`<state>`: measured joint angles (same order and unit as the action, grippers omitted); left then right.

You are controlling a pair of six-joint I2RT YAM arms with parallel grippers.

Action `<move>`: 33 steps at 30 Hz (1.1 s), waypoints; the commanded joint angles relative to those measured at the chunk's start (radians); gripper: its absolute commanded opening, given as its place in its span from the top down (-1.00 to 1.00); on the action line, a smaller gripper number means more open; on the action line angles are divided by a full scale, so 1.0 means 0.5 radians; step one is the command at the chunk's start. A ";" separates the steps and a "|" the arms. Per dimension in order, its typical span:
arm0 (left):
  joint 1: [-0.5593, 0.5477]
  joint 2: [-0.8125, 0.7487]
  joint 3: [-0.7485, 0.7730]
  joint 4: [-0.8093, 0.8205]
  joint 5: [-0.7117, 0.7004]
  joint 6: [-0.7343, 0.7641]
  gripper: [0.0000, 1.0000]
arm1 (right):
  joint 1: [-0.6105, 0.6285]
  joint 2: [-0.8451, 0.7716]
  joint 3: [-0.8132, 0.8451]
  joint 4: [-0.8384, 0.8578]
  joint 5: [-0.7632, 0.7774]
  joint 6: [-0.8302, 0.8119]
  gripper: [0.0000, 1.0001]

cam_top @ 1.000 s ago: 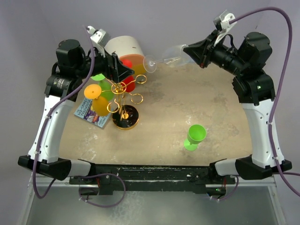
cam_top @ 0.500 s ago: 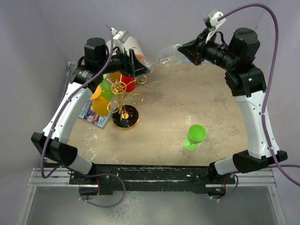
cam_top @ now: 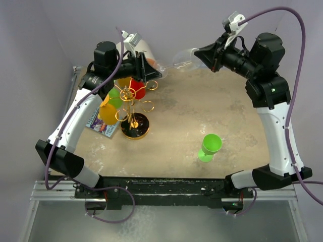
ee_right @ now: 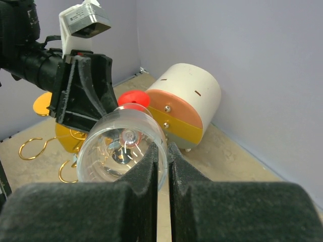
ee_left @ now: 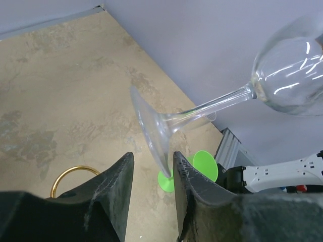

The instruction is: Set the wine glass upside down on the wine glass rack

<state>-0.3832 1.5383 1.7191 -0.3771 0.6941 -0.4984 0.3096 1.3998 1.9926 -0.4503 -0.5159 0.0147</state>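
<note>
"Top external view: where was the wine glass (cam_top: 182, 58)?" Mara asked.

"Off the table (cam_top: 202, 101), lying near level in the air over the far edge. Bowl toward the right gripper (cam_top: 196, 53), foot toward the left gripper (cam_top: 151, 72). Not on the rack (cam_top: 132, 108). It hung up and to the right of it, near the cream-and-orange cylinder (cam_top: 139, 49)," Joss said.

"Right fingers?"

"Right wrist view: closed tight on the bowl's rim, the glass wall pinched between them."

"Left?"

"Left wrist view: fingers (ee_left: 117, 186) apart, one on either side of the foot's edge. The gap was wider than the foot. The lower edge possibly brushed one pad; I couldn't tell from that angle."

"And the rack?"

"Upright on its black base, with coloured cups (cam_top: 108, 112) clustered at its left and far arms. A booklet (cam_top: 98, 121) lay flat just left of the base. A green cup (cam_top: 209, 146) sat well apart, toward the near right."
</note>
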 commanded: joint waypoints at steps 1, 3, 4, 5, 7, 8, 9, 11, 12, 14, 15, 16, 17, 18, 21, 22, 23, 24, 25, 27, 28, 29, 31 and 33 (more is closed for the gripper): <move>-0.007 -0.057 -0.006 0.156 0.028 -0.040 0.26 | 0.014 -0.110 -0.002 0.167 0.010 -0.028 1.00; -0.007 -0.067 -0.010 0.165 0.039 -0.043 0.28 | 0.014 -0.111 -0.005 0.165 0.016 -0.032 1.00; -0.007 -0.068 -0.011 0.161 0.040 -0.038 0.29 | 0.014 -0.109 -0.007 0.167 0.014 -0.035 1.00; -0.009 -0.069 -0.011 0.162 0.039 -0.039 0.29 | 0.016 -0.111 -0.013 0.169 0.014 -0.031 1.00; -0.007 -0.078 -0.025 0.174 0.047 -0.053 0.23 | 0.016 -0.104 -0.018 0.171 0.012 -0.034 1.00; -0.008 -0.084 -0.033 0.180 0.052 -0.056 0.19 | 0.014 -0.101 -0.016 0.171 0.014 -0.033 1.00; -0.008 -0.091 -0.033 0.181 0.056 -0.051 0.17 | 0.015 -0.097 -0.015 0.169 0.013 -0.033 1.00; -0.007 -0.095 -0.027 0.181 0.052 -0.049 0.13 | 0.014 -0.097 -0.020 0.170 0.014 -0.037 1.00; -0.008 -0.097 -0.027 0.183 0.049 -0.052 0.13 | 0.016 -0.097 -0.021 0.172 0.020 -0.038 1.00; -0.007 -0.095 -0.028 0.187 0.054 -0.051 0.12 | 0.015 -0.094 -0.024 0.171 0.025 -0.042 1.00; -0.007 -0.095 -0.030 0.189 0.054 -0.046 0.13 | 0.016 -0.094 -0.028 0.170 0.024 -0.042 1.00; -0.007 -0.094 -0.028 0.193 0.056 -0.041 0.13 | 0.016 -0.095 -0.035 0.172 0.017 -0.042 1.00; -0.007 -0.095 -0.032 0.195 0.059 -0.040 0.13 | 0.013 -0.097 -0.042 0.175 0.014 -0.044 1.00; -0.008 -0.098 -0.035 0.200 0.064 -0.040 0.16 | 0.015 -0.099 -0.049 0.176 0.015 -0.043 1.00; -0.008 -0.104 -0.044 0.211 0.078 -0.040 0.24 | 0.015 -0.100 -0.061 0.177 0.009 -0.048 1.00; -0.007 -0.103 -0.050 0.214 0.081 -0.044 0.28 | 0.017 -0.100 -0.066 0.177 0.006 -0.048 1.00; -0.008 -0.106 -0.056 0.222 0.086 -0.055 0.33 | 0.015 -0.097 -0.070 0.177 -0.003 -0.048 1.00; -0.007 -0.106 -0.067 0.234 0.099 -0.068 0.38 | 0.016 -0.094 -0.070 0.177 -0.006 -0.048 1.00; -0.008 -0.109 -0.075 0.242 0.108 -0.080 0.43 | 0.015 -0.094 -0.070 0.179 -0.005 -0.049 1.00; -0.007 -0.107 -0.085 0.255 0.122 -0.095 0.53 | 0.016 -0.092 -0.069 0.180 -0.002 -0.050 1.00; -0.007 -0.107 -0.085 0.257 0.124 -0.100 0.58 | 0.016 -0.091 -0.066 0.182 -0.004 -0.048 1.00; -0.008 -0.108 -0.088 0.259 0.126 -0.101 0.63 | 0.015 -0.091 -0.063 0.181 -0.005 -0.046 1.00; -0.007 -0.107 -0.089 0.259 0.127 -0.102 0.73 | 0.016 -0.091 -0.058 0.180 -0.006 -0.045 1.00; -0.007 -0.109 -0.088 0.253 0.122 -0.109 0.87 | 0.016 -0.095 -0.065 0.178 -0.016 -0.045 1.00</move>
<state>-0.3855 1.5246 1.6730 -0.3008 0.7174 -0.5488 0.3134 1.3678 1.9476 -0.4511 -0.5190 -0.0093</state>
